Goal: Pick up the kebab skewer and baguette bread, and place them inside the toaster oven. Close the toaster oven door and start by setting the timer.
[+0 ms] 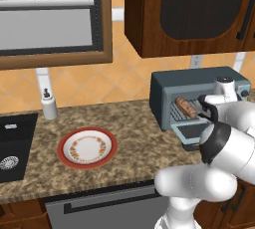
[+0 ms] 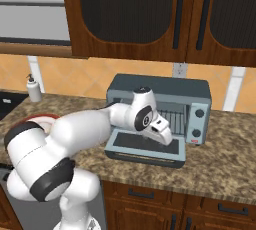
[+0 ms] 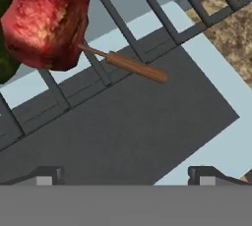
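Now my gripper (image 3: pixel 123 176) hangs just above the oven door (image 3: pixel 147 136), fingers spread wide with nothing between them. The door lies dropped flat, its dark glass under my fingertips and its pale frame running around it. Close ahead, the skewer (image 3: pixel 74 38) rests on the wire rack (image 3: pixel 128 38): a big red-brown chunk, a bit of green beside it, and the bare wooden stick end poking out over the rack's front edge toward the door. From the left base view, the bread (image 1: pixel 187 106) lies on the rack inside the oven (image 1: pixel 174 86), toward its left side. The oven stands on the counter (image 1: pixel 134 138) against the wall, and a red-rimmed plate (image 1: pixel 87 148) sits well to its left.
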Robot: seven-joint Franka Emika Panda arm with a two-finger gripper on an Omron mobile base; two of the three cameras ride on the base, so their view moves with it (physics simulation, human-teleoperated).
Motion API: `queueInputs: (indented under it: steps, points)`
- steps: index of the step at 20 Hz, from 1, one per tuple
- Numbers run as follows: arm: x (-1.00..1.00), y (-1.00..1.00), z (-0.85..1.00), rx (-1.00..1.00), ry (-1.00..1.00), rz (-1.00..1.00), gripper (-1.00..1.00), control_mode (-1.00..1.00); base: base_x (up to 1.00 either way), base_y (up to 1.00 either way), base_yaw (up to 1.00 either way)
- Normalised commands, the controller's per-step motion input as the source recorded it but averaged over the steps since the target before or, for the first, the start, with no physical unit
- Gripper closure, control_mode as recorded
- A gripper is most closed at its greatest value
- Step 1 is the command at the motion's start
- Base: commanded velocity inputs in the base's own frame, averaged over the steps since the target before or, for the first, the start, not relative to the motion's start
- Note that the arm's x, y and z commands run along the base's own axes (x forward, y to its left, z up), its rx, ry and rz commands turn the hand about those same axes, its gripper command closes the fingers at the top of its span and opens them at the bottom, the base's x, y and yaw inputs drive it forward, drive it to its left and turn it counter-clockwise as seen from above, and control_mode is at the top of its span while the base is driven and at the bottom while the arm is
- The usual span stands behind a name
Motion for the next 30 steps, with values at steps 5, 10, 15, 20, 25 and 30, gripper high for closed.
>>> queueInputs:
  steps: [5, 10, 15, 20, 25, 30]
  points:
    - [0.41, 0.01, -0.01, 0.00, 0.00, -0.17, -1.00, -1.00, 0.00, 0.00, 0.00]
    - [0.42, 0.00, 0.00, 0.00, 0.00, -0.17, -1.00, -1.00, 0.00, 0.00, 0.00]
    - [0.19, 0.00, 0.00, 0.00, 0.00, -0.16, -1.00, -1.00, 0.00, 0.00, 0.00]
    - [-0.41, -0.10, 0.00, 0.00, 0.00, -0.07, -1.00, -1.00, 0.00, 0.00, 0.00]
    - [-0.98, -0.08, 0.01, 0.00, 0.01, 0.00, -1.00, -1.00, 0.00, 0.00, 0.00]
    - [-0.98, 0.01, 0.18, 0.00, 0.02, 0.02, -1.00, -1.00, 0.00, 0.00, 0.00]
